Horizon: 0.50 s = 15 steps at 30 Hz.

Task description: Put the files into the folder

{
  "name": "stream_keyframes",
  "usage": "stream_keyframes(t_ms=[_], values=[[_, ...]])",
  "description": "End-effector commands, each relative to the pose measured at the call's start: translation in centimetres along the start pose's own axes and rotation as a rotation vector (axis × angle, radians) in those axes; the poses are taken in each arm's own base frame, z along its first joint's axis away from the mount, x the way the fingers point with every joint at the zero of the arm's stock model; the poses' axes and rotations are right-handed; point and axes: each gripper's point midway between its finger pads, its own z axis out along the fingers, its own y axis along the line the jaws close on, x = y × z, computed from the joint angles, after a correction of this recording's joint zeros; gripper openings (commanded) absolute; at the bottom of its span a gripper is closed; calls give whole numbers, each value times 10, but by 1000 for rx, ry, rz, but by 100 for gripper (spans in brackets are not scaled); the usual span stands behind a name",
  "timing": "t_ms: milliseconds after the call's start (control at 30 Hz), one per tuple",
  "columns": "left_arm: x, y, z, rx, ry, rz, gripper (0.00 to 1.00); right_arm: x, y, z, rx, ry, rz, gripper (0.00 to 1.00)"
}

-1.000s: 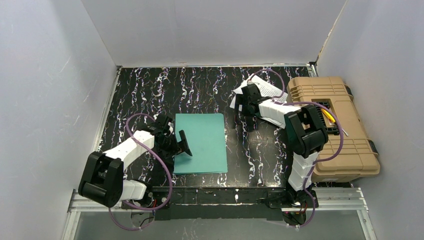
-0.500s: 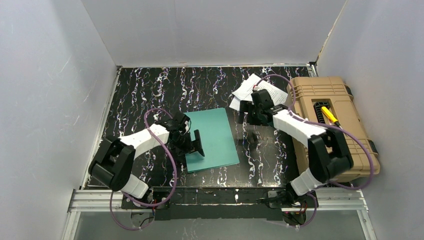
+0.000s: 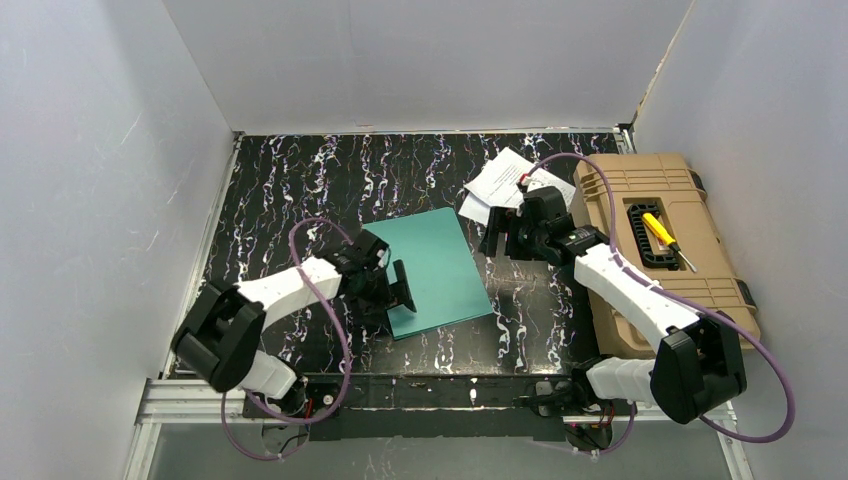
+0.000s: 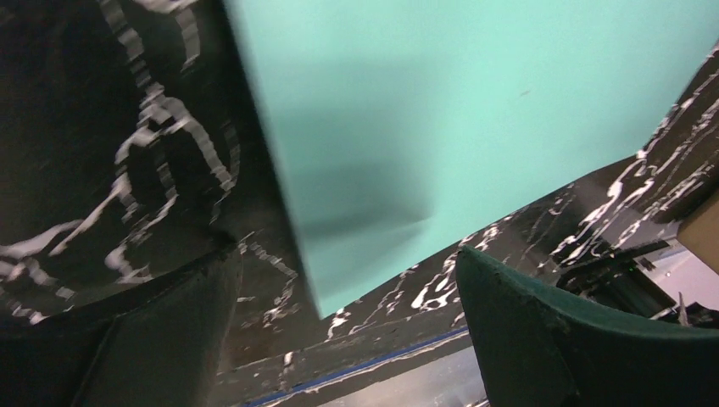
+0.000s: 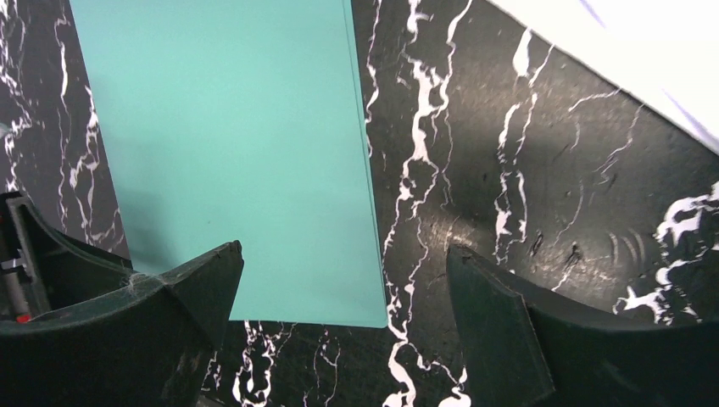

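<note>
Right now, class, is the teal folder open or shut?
Shut: the folder lies flat as a single teal rectangle, with no inner face or clip showing. The files lie apart, beyond it.

Both arms (image 3: 285,288) have white links, black joints; purple cables (image 3: 347,345) trail alongside; end effector fingers (image 4: 560,339) dark green.

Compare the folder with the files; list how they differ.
The folder is plain teal; the files are white with printed text. The folder is one closed piece; the files are loose, overlapping sheets. The folder lies centrally; the files lie farther back, by the toolbox. Both lie flat.
</note>
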Motion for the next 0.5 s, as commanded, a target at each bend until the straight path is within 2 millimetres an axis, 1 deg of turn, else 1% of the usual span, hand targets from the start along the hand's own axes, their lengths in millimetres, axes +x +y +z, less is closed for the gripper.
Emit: stream_keyframes(t_ms=[0,200,467], values=[[11,37,-4,-82,-75,-94,95,15,14,-3,-80,39,-6,99],[17,47,1,-51,-116,-168,88,21,23,-1,-105,48,-25,99],[20,66,9,-89,-147,-223,72,25,35,-2,-133,59,-39,98]])
